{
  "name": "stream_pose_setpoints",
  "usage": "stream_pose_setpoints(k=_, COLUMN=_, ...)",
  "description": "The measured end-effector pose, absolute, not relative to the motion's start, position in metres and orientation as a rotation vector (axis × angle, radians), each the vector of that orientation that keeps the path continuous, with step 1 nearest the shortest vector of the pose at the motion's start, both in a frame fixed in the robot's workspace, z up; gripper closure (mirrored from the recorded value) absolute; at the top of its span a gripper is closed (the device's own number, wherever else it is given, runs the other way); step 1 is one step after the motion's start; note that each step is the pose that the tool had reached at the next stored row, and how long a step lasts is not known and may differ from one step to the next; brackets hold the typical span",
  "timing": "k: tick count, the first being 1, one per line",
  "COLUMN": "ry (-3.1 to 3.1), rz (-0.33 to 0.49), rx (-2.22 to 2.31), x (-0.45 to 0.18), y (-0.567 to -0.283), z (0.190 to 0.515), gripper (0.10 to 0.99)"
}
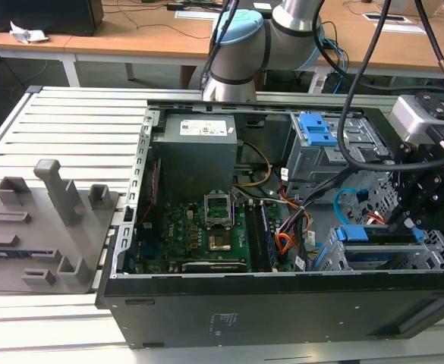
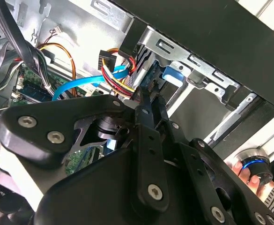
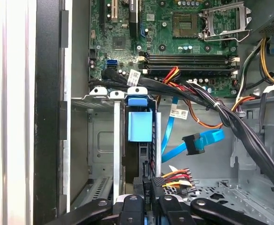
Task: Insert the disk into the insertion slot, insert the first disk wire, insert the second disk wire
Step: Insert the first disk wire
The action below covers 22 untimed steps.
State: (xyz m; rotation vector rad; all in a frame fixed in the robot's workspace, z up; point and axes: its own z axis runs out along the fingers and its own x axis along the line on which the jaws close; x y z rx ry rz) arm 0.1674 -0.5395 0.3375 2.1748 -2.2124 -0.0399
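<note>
First wrist view: silver disk in its bright blue plastic carrier sits in the light-grey sheet-metal slot — done. Black gripper is pinched tight on the dark plug of the orange-red-black wire bundle at the disk's end. Smooth light-blue cable dangles nearby — unplugged.

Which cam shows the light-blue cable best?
First wrist view: the light-blue cable and its dark plug lie unobstructed beside the disk. Second wrist view shows a short stretch behind the gripper, shut on the first disk wire; exterior view, a thin loop.
</note>
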Motion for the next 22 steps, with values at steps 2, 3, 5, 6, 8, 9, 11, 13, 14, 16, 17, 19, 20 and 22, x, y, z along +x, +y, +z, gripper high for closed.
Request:
stream_pose_setpoints(k=2, ry=-2.213, rz=-0.042, rx=2.176, x=0.1675, y=-0.5394, z=0.3392, gripper=0.898)
stream_pose_setpoints(k=3, ry=-2.213, rz=-0.041, rx=2.176, x=0.1675, y=-0.5394, z=0.3406, gripper=0.898)
stream_pose_setpoints(k=5, ry=-2.219, rz=-0.056, rx=2.182, x=0.1676, y=-0.5394, z=0.3414, gripper=0.898)
stream_pose_setpoints(k=6, ry=-2.224, rz=-0.07, rx=2.188, x=0.1676, y=-0.5394, z=0.3405, gripper=0.898)
stream_pose_setpoints(k=8, ry=-2.226, rz=-0.074, rx=2.19, x=0.1675, y=-0.5409, z=0.3396, gripper=0.898)
stream_pose_setpoints(k=9, ry=-2.226, rz=-0.074, rx=2.19, x=0.1675, y=-0.5423, z=0.3396, gripper=0.898)
stream_pose_setpoints(k=11, ry=-2.226, rz=-0.074, rx=2.19, x=0.1675, y=-0.5437, z=0.3396, gripper=0.898)
stream_pose_setpoints(k=13, ry=-2.228, rz=-0.078, rx=2.192, x=0.1675, y=-0.5438, z=0.339, gripper=0.898)
stream_pose_setpoints(k=14, ry=-2.229, rz=-0.081, rx=2.193, x=0.1675, y=-0.5438, z=0.3387, gripper=0.898)
stream_pose_setpoints(k=16, ry=-2.232, rz=-0.089, rx=2.197, x=0.1676, y=-0.5438, z=0.3376, gripper=0.898)
stream_pose_setpoints(k=17, ry=-2.233, rz=-0.09, rx=2.197, x=0.1678, y=-0.5438, z=0.3373, gripper=0.898)
stream_pose_setpoints(k=19, ry=-2.233, rz=-0.09, rx=2.197, x=0.1683, y=-0.5445, z=0.3364, gripper=0.898)
stream_pose_setpoints(k=20, ry=-2.233, rz=-0.09, rx=2.197, x=0.1684, y=-0.5451, z=0.3355, gripper=0.898)
stream_pose_setpoints(k=22, ry=-2.232, rz=-0.089, rx=2.197, x=0.1685, y=-0.5454, z=0.3344, gripper=0.898)
